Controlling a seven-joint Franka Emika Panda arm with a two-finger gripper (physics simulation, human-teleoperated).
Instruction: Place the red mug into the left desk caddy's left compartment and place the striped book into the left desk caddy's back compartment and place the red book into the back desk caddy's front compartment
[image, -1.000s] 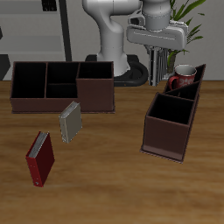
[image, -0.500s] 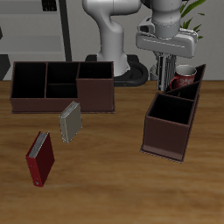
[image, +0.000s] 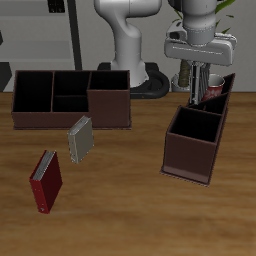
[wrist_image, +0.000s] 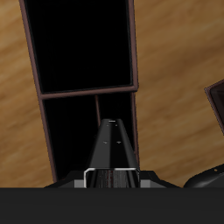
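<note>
red mug (image: 214, 91) partly hidden behind end effector (image: 200, 96), finger spread unreadable, striped book unseen

It looks like an office or study set up around a robot arm. A wooden desk (image: 120, 215) carries two dark brown desk caddies (image: 70, 97) (image: 198, 140), a few small books (image: 80, 138) (image: 45, 181) and a mug (image: 213, 89). Behind it stand a shelf unit (image: 45, 30) and a potted plant (image: 222, 12).
</note>
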